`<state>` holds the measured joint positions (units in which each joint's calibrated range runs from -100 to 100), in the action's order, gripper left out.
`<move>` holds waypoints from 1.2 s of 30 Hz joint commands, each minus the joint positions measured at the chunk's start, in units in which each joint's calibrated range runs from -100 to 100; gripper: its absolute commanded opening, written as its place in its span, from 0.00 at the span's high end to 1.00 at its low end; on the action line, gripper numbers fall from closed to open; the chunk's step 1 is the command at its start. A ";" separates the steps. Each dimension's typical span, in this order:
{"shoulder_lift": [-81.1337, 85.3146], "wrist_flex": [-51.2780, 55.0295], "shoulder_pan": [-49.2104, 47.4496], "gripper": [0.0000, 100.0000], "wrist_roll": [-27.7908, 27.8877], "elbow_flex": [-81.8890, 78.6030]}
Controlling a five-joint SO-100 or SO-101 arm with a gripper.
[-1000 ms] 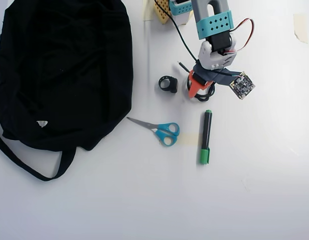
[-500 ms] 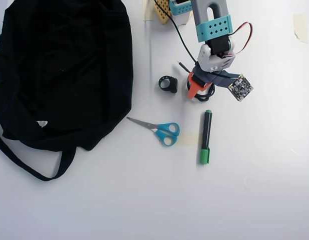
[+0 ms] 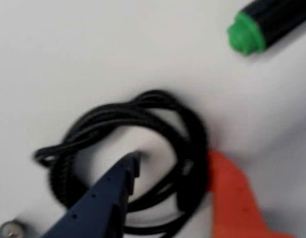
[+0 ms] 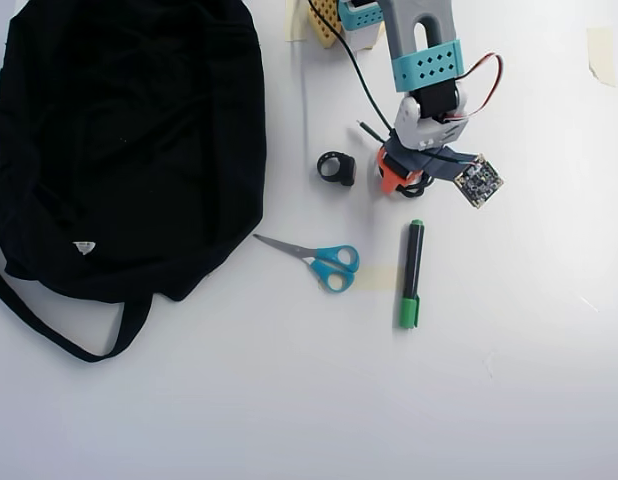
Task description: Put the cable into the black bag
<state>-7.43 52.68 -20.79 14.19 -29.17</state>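
Straddling the cable (image 3: pixel 143 116), the pincer (image 3: pixel 173 166) sits low over the white table (image 4: pixel 509 380): in the wrist view the dark blue finger (image 3: pixel 106 198) has its tip inside the coil, the orange finger (image 3: pixel 232 196) is outside, touching the loop's right-hand strands. Jaws parted, with those strands between them; no squeeze seen yet, so released, not grasping. Coil appears flat on the table.

Overhead view: pincer (image 4: pixel 397 176) covers most of the cable (image 4: pixel 367 130); only the short straight end pokes out toward upper left, plus a sliver of loop below the fingers.

Nearby: small chunky black ring piece (image 4: pixel 336 167) just left of the pincer, apart from it. Green-capped marker (image 4: pixel 412 273) lies below, plug end near the coil in the wrist view (image 3: pixel 272 22). Blue-handled scissors (image 4: pixel 319 260) lower left, blades pointing toward the black bag (image 4: pixel 129 140).

Bag fills the upper left, well apart from the cable; strap (image 4: pixel 59 325) trails to the left edge. Ring and scissors lie between cable and bag. Right and lower table bare.
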 commanded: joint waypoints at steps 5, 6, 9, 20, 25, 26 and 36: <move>-0.20 -0.31 0.15 0.98 -0.13 0.95; -0.20 -0.31 0.15 0.98 -0.13 0.95; -0.12 -0.31 0.15 0.98 -0.13 1.13; 1.21 0.55 0.23 0.98 -0.24 3.20; 1.29 5.20 0.23 0.98 -0.29 8.14; 1.29 7.35 0.23 0.98 -0.29 9.58; 1.29 24.58 0.08 0.98 0.18 22.52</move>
<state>-7.76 73.38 -20.72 14.09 -11.95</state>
